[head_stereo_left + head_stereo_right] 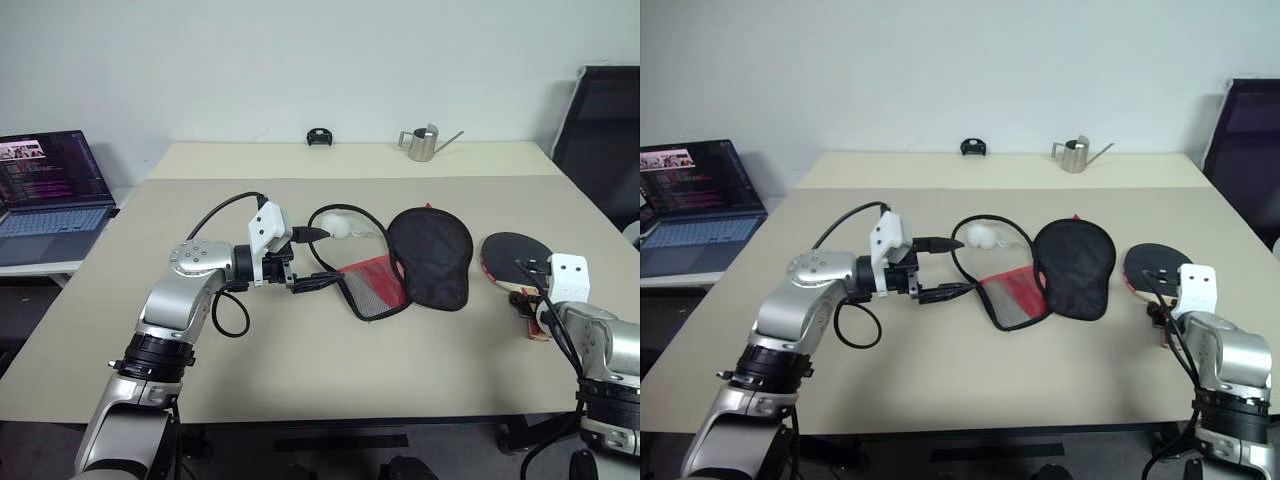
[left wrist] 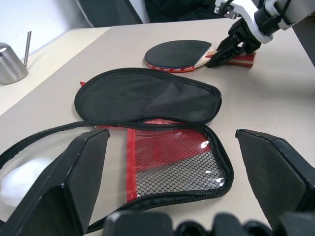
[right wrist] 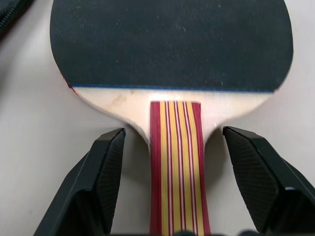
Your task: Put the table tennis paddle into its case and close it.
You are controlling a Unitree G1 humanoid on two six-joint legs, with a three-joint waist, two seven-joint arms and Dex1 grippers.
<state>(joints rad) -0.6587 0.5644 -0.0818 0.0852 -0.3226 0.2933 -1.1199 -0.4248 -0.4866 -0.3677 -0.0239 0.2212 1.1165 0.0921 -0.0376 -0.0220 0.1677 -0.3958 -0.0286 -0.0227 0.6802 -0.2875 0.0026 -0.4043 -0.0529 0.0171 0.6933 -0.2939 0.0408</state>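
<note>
Unzipped case [image 2: 157, 128] between spread left fingers [image 2: 74, 182], paddle [image 2: 179, 53] beyond.

Office or lab room: beige rectangular desk [image 1: 300, 370], open laptop showing code [image 1: 50, 190], black office chair [image 1: 605, 130], plain white wall [image 1: 300, 60].

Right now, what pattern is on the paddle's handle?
Red and yellow lengthwise stripes on the handle, clearest in the right wrist view.

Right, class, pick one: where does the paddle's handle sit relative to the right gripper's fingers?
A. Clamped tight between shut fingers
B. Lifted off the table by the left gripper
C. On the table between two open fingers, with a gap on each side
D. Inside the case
C: in the right wrist view the handle lies on the table between the right gripper's spread fingers, table showing on both sides.
</note>
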